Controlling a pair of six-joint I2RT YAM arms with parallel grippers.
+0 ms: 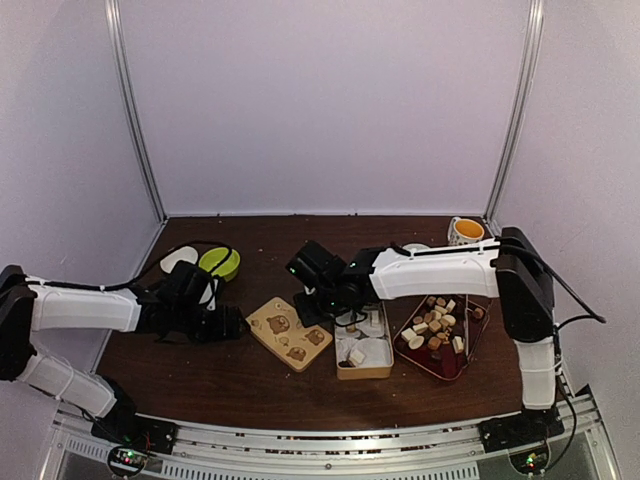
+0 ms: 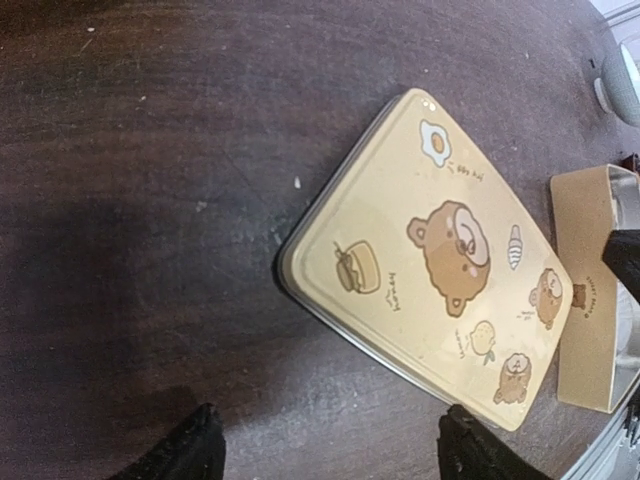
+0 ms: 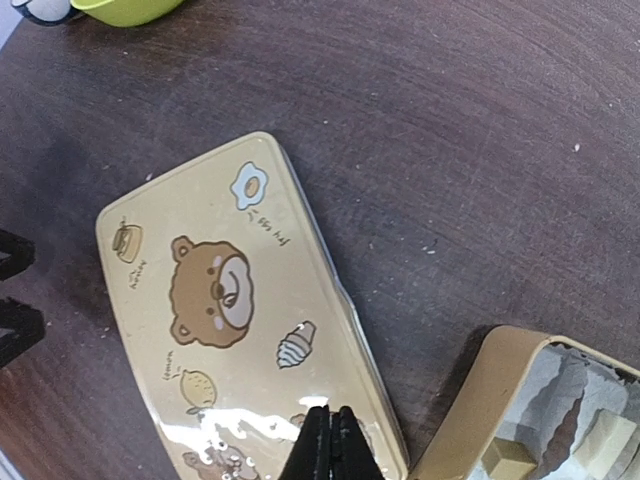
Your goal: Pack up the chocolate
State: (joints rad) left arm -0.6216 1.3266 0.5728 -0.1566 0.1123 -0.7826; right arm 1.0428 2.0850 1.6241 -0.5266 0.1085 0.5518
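Visibility limits: in the top view the right arm crosses the far edge of the red container [image 1: 447, 362], covering part of the chocolate [image 1: 436, 322] heaped in it. Its dark wrist also covers the far end of the tin [image 1: 365, 375]. From above, the right gripper [image 3: 330, 418] blends into the dark table [image 1: 250, 385], and its fingertips cannot be made out. The right wrist view cuts the tin off at the lower right corner. Only one corner, a strip of white paper liner [image 3: 560, 397] and two pieces show there. The left wrist view crops the tin at its right edge and shows none of the contents. The green bowl [image 3: 125, 10] is cropped at the top of the right wrist view.

Gripper state: the right gripper has its fingers pressed together with nothing between them, the tips over the near part of the lid [image 3: 230, 300]. Contact with the lid cannot be determined. The left gripper [image 2: 330, 445] has its fingers spread wide and empty, low over bare table just beside the lid.

Chocolate position: most pieces lie in the red container, to the right of the tin and well apart from both grippers. A few lie in the tin. In the right wrist view a tan cube and a white cube sit to the right of the closed fingers, near them but not touching. The lid lies flat, picture side up, between the left gripper and the tin.
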